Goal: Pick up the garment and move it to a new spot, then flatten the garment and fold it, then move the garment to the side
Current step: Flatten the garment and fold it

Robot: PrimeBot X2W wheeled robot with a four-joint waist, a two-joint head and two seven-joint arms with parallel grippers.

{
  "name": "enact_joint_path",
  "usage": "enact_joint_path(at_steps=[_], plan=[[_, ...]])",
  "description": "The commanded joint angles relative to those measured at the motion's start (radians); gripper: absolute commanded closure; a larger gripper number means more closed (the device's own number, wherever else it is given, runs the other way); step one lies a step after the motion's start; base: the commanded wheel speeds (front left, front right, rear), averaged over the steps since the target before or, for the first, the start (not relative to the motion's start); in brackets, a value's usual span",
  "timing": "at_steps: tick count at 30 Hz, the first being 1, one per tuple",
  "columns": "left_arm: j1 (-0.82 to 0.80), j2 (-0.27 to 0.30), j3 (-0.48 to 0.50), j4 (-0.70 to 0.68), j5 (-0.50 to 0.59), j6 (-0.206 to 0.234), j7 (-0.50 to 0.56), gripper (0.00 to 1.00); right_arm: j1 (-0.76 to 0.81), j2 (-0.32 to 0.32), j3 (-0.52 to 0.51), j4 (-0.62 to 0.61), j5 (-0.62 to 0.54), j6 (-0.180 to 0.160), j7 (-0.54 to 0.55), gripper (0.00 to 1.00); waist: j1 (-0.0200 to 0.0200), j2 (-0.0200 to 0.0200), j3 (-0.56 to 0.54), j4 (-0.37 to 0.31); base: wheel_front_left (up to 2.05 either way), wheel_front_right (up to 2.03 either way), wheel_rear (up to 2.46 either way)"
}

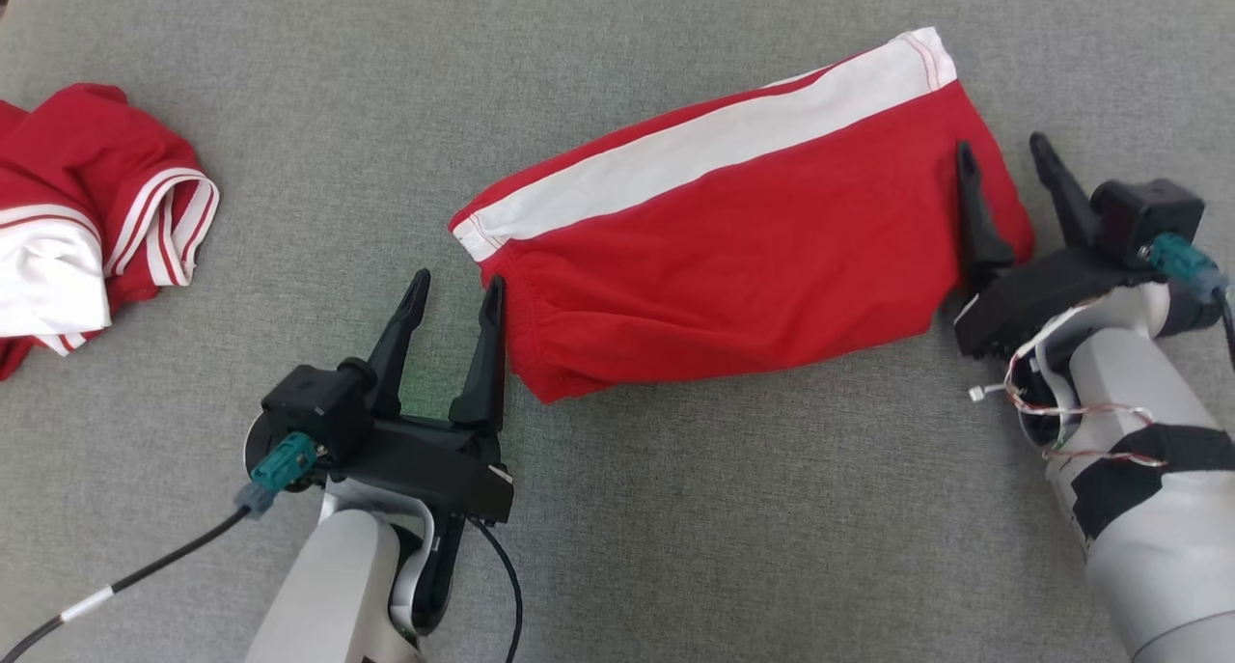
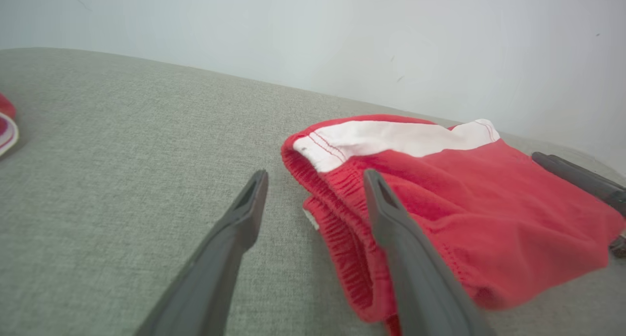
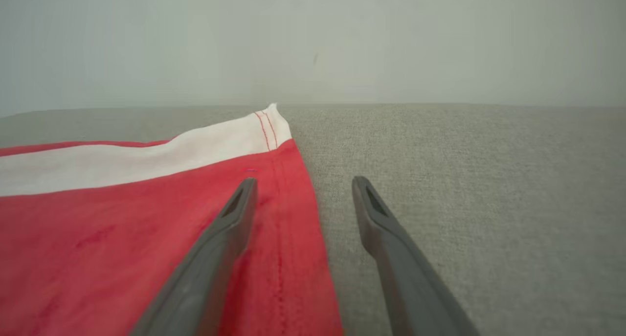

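Observation:
The garment (image 1: 743, 248) is a pair of red shorts with a white side stripe, lying folded on the grey cloth surface, its elastic waistband toward the left. My left gripper (image 1: 456, 291) stands open at the waistband end, one finger at the fabric's edge, the other over bare surface. The left wrist view shows the waistband (image 2: 342, 199) beside my left gripper (image 2: 315, 179). My right gripper (image 1: 1001, 151) is open at the hem end, straddling the hem edge. In the right wrist view the garment (image 3: 122, 218) lies under one finger of my right gripper (image 3: 303, 182). Nothing is held.
A second red and white garment (image 1: 87, 219) lies crumpled at the far left of the surface. The grey cloth surface (image 1: 675, 509) extends all around. A pale wall (image 2: 342, 42) rises behind its far edge. The right gripper's fingers (image 2: 582, 179) show in the left wrist view.

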Motion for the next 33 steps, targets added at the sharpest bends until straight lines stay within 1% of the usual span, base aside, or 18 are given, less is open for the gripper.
enact_joint_path(at_steps=[1, 4, 8, 10, 11, 12, 15, 19, 25, 28, 33], plan=[[0.021, 0.001, -0.001, -0.005, 0.009, 0.002, -0.003, 0.0, 0.039, 0.001, 0.017, 0.021, 0.012, -0.002, 0.001, 0.0, 0.0002, 0.0001, -0.005, -0.003, 0.0, 0.0, 0.0], [0.029, 0.001, 0.0, -0.014, 0.015, 0.002, -0.003, 0.0, 0.055, 0.014, 0.057, 0.071, 0.037, -0.002, 0.007, 0.0, 0.0002, 0.0001, -0.011, -0.002, 0.0, 0.0, 0.0], [0.039, 0.001, 0.001, -0.019, 0.018, 0.002, -0.003, 0.0, 0.049, 0.034, 0.116, 0.137, 0.071, -0.002, 0.046, 0.0, 0.0002, 0.0001, -0.021, 0.003, 0.0, 0.0, 0.0], [0.044, 0.001, 0.001, -0.021, 0.021, 0.002, -0.003, 0.0, 0.049, 0.043, 0.142, 0.169, 0.091, -0.002, 0.077, 0.63, 0.0002, 0.0001, -0.028, 0.005, 0.0, 0.0, 0.0], [0.049, 0.001, 0.005, -0.02, 0.024, 0.002, -0.003, 0.0, 0.049, 0.046, 0.154, 0.182, 0.096, -0.002, 0.089, 0.96, 0.0002, 0.0001, -0.032, 0.006, 0.0, 0.0, 0.0], [0.054, 0.001, 0.006, -0.016, 0.027, 0.002, -0.003, 0.0, 0.045, 0.046, 0.165, 0.19, 0.102, -0.002, 0.092, 1.0, 0.0002, 0.0001, -0.037, 0.007, 0.0, 0.0, 0.0], [0.064, 0.001, 0.013, -0.006, 0.033, 0.002, -0.003, 0.0, 0.034, 0.049, 0.183, 0.211, 0.125, -0.002, 0.088, 1.0, 0.0002, 0.0001, -0.053, 0.006, 0.0, 0.0, 0.0], [0.087, 0.001, 0.024, 0.01, 0.041, 0.002, -0.003, 0.0, 0.032, 0.053, 0.185, 0.227, 0.152, -0.002, 0.048, 1.0, 0.0002, 0.0001, -0.085, -0.005, 0.0, 0.0, 0.0], [0.141, 0.001, 0.053, 0.025, 0.065, 0.002, -0.003, 0.0, 0.067, 0.065, 0.131, 0.233, 0.214, -0.002, 0.007, 1.0, 0.0002, 0.0001, -0.154, -0.044, 0.0, 0.0, 0.0], [0.171, 0.001, 0.053, 0.034, 0.089, 0.002, -0.003, 0.0, 0.103, 0.074, 0.118, 0.213, 0.234, -0.002, 0.002, 1.0, 0.0002, 0.0001, -0.187, -0.073, 0.0, 0.0, 0.0], [0.22, 0.001, 0.082, 0.037, 0.11, 0.002, -0.003, 0.0, 0.157, 0.08, 0.088, 0.155, 0.246, -0.002, -0.001, 1.0, 0.0002, 0.0001, -0.231, -0.122, 0.0, 0.0, 0.0]])
